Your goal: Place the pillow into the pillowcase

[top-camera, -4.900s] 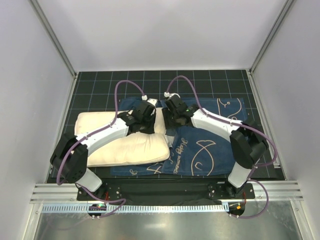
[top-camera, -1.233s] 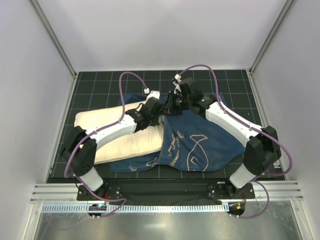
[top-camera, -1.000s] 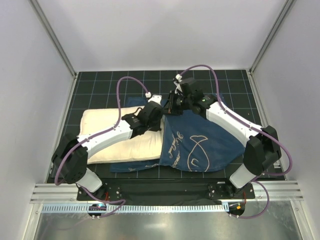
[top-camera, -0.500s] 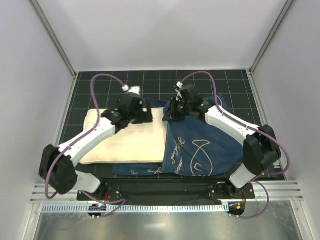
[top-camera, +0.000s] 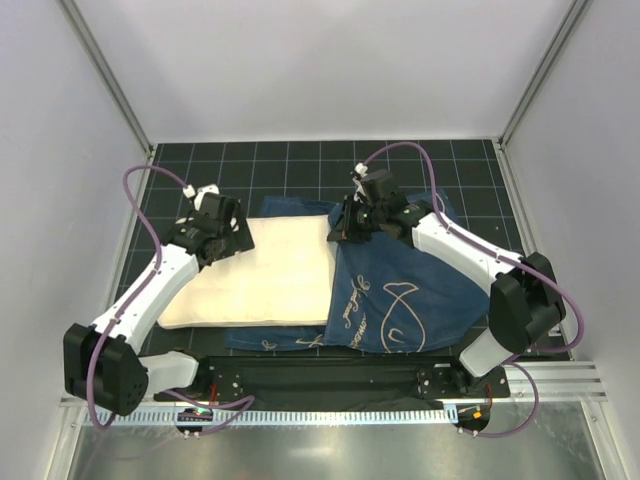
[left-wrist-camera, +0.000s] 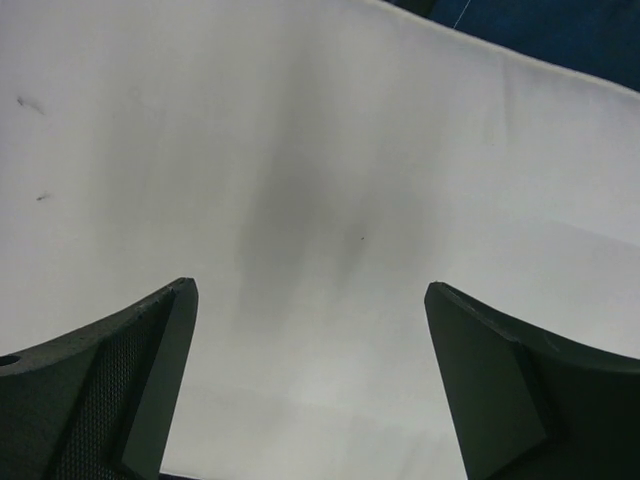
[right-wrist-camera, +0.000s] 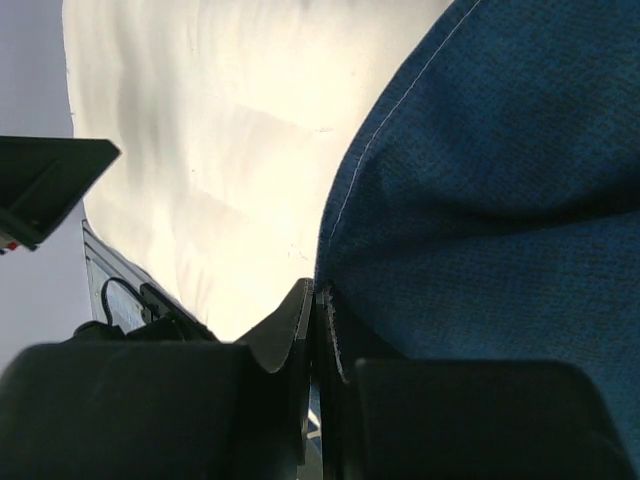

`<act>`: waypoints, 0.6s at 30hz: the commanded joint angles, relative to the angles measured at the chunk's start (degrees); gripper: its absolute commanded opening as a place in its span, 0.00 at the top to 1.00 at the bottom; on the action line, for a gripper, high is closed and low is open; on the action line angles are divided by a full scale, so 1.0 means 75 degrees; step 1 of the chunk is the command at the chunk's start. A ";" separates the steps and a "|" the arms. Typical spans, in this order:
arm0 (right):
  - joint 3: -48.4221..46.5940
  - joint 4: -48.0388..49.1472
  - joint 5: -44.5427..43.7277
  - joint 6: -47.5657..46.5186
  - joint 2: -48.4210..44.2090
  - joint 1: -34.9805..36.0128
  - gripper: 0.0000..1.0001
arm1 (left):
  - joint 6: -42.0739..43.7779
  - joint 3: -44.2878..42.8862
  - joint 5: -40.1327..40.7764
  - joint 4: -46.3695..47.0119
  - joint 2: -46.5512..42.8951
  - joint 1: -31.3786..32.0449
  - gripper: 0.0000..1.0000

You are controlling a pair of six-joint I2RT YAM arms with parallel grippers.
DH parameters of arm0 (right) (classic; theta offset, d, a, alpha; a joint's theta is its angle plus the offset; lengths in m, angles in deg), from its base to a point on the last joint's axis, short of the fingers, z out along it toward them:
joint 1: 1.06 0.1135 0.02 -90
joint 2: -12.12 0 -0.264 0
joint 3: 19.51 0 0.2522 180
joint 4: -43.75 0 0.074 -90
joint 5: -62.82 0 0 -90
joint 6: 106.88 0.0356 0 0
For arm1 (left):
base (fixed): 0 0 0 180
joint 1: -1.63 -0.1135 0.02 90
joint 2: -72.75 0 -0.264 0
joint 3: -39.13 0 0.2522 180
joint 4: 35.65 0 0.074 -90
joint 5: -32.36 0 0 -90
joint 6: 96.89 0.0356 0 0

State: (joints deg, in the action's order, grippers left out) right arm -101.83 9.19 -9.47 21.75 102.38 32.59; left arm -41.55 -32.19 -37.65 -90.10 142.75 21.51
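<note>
The left gripper is over the far left end of the pillow. Its two fingers are wide apart and hold nothing. Only white pillow shows under them.

The pillow lies flat on the left half of the dark bench. It goes from near the left edge to about the middle. A strip of blue cloth shows from under it along its near side, and some more shows at its far side.

In the middle of the bench, toward the far edge, the right gripper has its fingers pressed together on the edge of the pillowcase. That blue edge is lifted a little, right at the right end of the pillow.

The rest of the pillowcase lies spread over the right half of the bench. It has white fish and writing on it.
</note>
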 commanded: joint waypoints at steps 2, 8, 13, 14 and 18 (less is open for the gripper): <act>-0.0094 0.0230 -0.0007 -0.0182 -0.0409 0.0084 0.90 | -0.0231 0.0420 -0.0541 0.0302 0.0241 -0.0026 0.00; -0.0035 0.0253 -0.0077 -0.0217 -0.0445 0.0154 0.90 | -0.0746 0.1391 -0.1152 0.1752 0.0978 -0.0060 0.08; 0.0070 0.0393 -0.0124 -0.0217 -0.0375 0.0236 0.90 | -0.1086 0.2177 -0.1750 0.3407 0.1343 -0.0061 0.99; 0.0082 0.0406 -0.0112 -0.0229 -0.0305 0.0259 0.90 | -0.1179 0.2260 -0.1821 0.3618 0.1169 -0.0049 1.00; -0.0187 0.0383 -0.0077 -0.0288 -0.0035 0.0271 0.90 | -0.1028 0.1935 -0.1333 0.3051 0.0362 0.0091 1.00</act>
State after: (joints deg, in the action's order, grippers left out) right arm -101.48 9.72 -9.66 20.55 101.77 34.14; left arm -48.04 -16.76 -46.27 -68.55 148.54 21.14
